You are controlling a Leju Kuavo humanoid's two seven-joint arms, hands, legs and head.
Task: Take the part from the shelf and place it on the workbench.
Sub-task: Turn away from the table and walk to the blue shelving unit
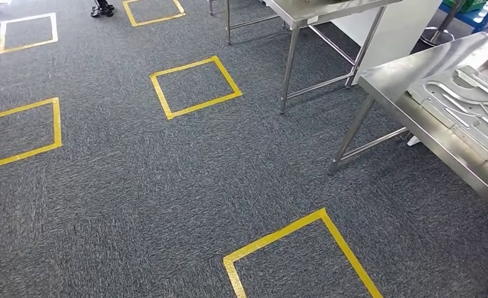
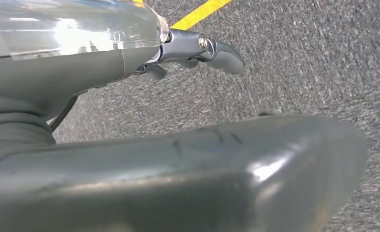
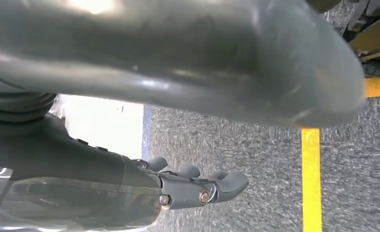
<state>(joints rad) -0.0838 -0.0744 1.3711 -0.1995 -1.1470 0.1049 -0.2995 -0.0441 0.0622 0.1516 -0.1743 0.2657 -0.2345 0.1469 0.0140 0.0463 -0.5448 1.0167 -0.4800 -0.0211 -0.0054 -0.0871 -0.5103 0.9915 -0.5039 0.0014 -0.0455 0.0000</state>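
Across the grey carpeted floor (image 1: 136, 186), yellow tape squares (image 1: 195, 87) mark out spots from the left to the middle of the head view. To the right stands a stainless steel workbench (image 1: 409, 74), and on its top lies a silver moulded metal part (image 1: 471, 102) with raised curved ribs. The left hand (image 2: 197, 48) hangs over the carpet, fingers extended and apart, holding nothing. The right hand (image 3: 202, 186) likewise hangs over the carpet beside a yellow tape line (image 3: 311, 179), fingers loosely apart and empty.
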